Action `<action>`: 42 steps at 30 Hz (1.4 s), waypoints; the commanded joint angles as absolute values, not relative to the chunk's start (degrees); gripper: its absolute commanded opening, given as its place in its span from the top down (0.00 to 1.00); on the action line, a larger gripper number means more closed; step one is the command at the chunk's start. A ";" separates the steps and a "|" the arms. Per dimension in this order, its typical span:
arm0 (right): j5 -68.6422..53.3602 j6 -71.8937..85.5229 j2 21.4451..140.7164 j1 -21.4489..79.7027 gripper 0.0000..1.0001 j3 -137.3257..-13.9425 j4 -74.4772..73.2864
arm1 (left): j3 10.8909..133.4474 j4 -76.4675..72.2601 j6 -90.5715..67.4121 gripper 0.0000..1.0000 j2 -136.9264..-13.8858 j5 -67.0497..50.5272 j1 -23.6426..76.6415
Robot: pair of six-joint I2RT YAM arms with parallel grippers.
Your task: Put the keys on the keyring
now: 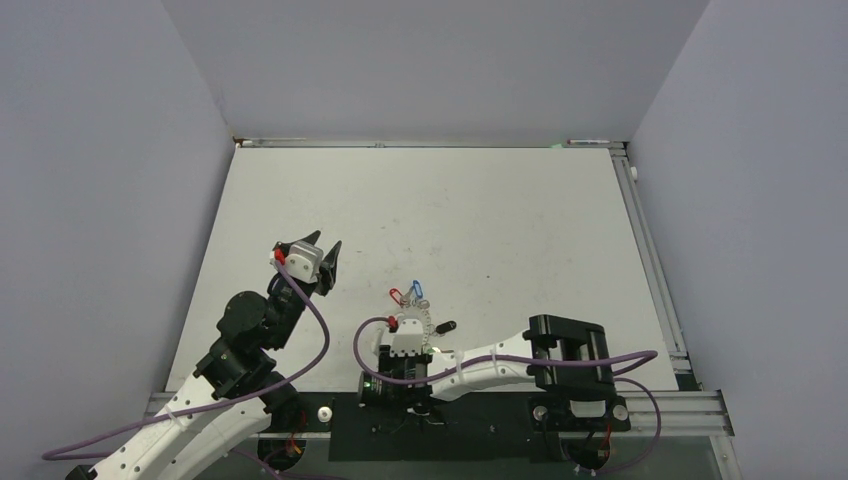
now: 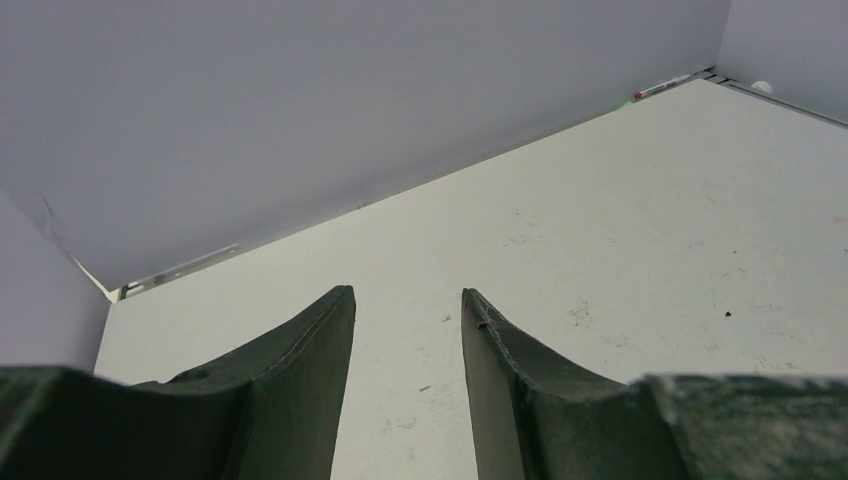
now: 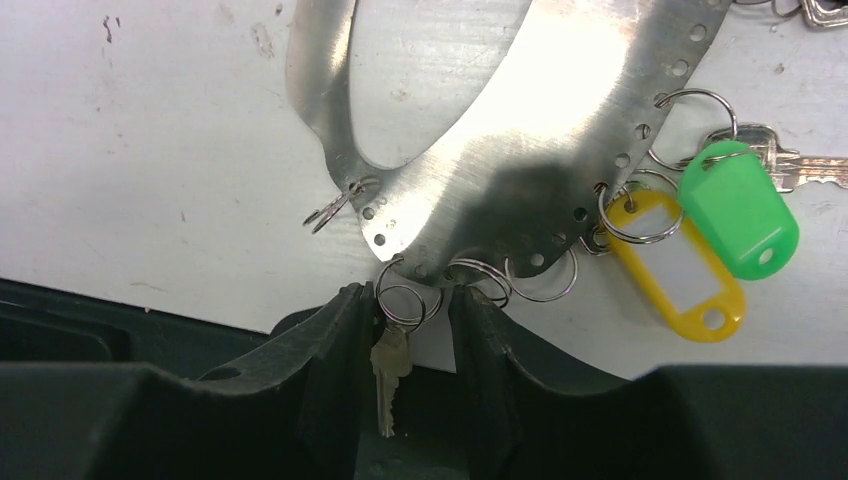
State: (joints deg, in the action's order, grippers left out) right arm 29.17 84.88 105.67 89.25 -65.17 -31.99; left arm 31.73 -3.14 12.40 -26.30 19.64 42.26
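The keyring (image 3: 520, 150) is a wide shiny metal loop with small holes along its edge, lying flat on the table. Small split rings hang from those holes. A yellow tag (image 3: 680, 265) and a green tag (image 3: 740, 205) with a silvery key (image 3: 805, 165) sit at its right side. My right gripper (image 3: 405, 300) stands open at the loop's near edge, one finger on each side of a split ring. A small silvery key (image 3: 388, 375) dangles from that ring between the fingers, close to the left one. From above, red (image 1: 396, 296) and blue (image 1: 416, 289) tags show beyond the right gripper (image 1: 407, 325). My left gripper (image 2: 408, 295) is open and empty.
The left gripper (image 1: 318, 248) is raised over the table's left half, well apart from the keyring (image 1: 428, 318). A small dark piece (image 1: 446, 326) lies just right of the loop. The table's near edge and a dark base strip (image 3: 100, 330) run right under the right gripper.
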 commanded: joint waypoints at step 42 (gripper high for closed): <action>30.79 38.58 75.86 89.83 0.95 -64.03 -34.65 | 30.72 -6.82 13.81 0.57 -22.84 2.76 41.89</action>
